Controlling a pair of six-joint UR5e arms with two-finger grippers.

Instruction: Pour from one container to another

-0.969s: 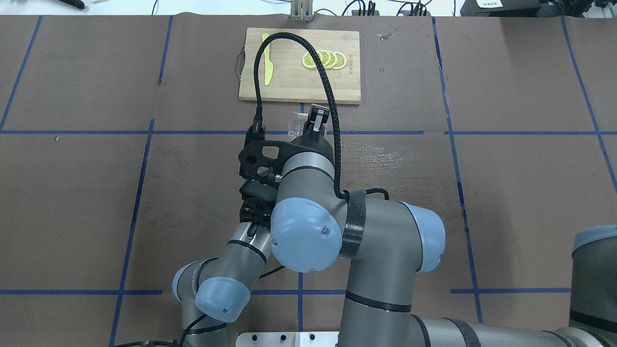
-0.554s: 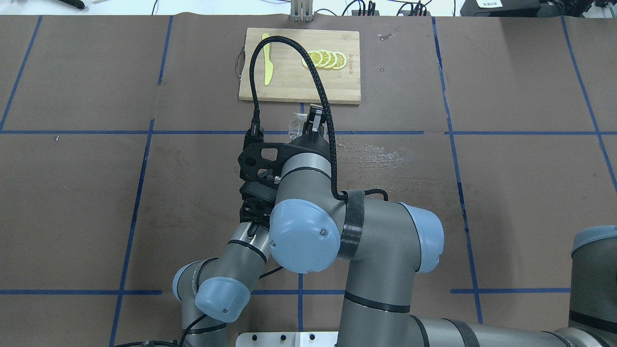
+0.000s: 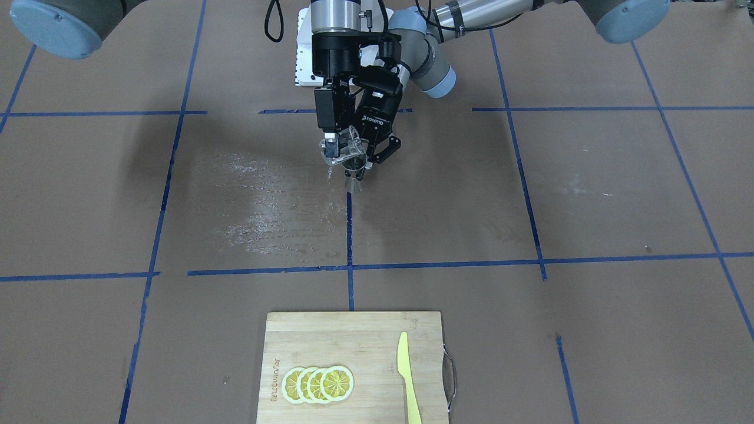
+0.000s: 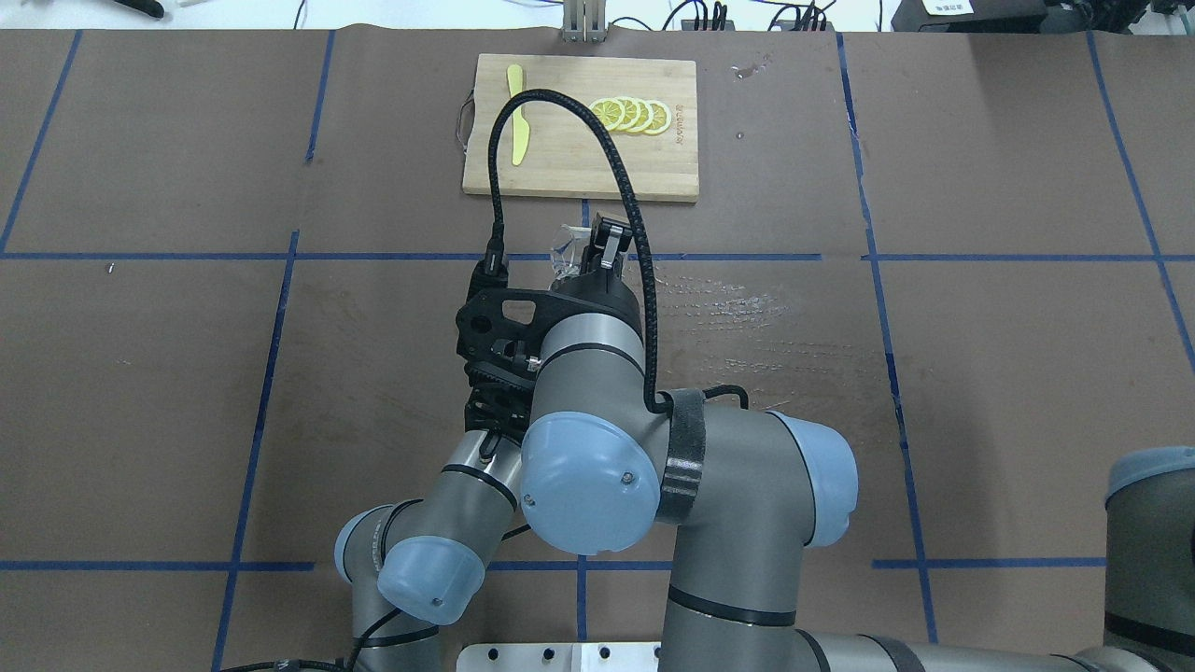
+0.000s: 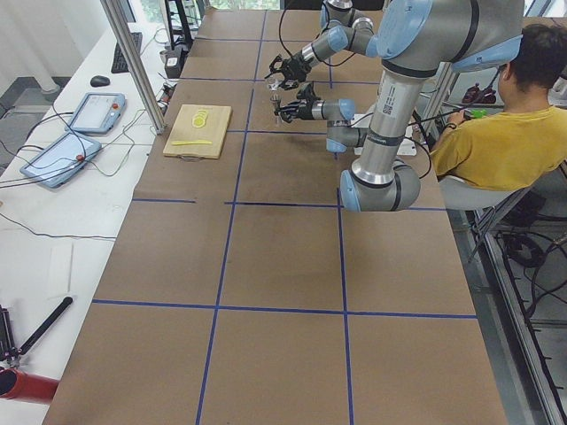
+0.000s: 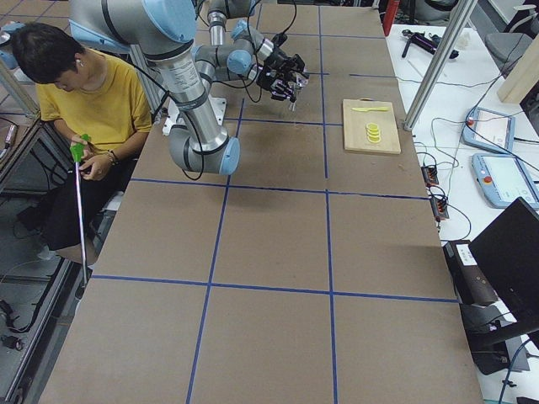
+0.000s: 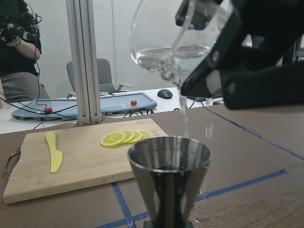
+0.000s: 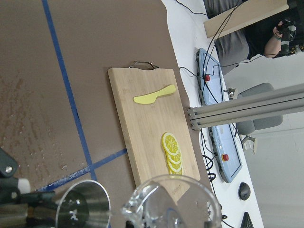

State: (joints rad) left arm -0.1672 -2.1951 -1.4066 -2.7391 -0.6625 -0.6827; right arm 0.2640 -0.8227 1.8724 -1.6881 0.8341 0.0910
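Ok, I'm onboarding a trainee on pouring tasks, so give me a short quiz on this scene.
1. True or false: the glass cup is upright.
2. The glass cup hangs above: A the jigger; B a bowl; C a plate.
3. How many lemon slices lie on the cutting board?
Key: 1 false, it is held tilted; 2 A; 3 four.
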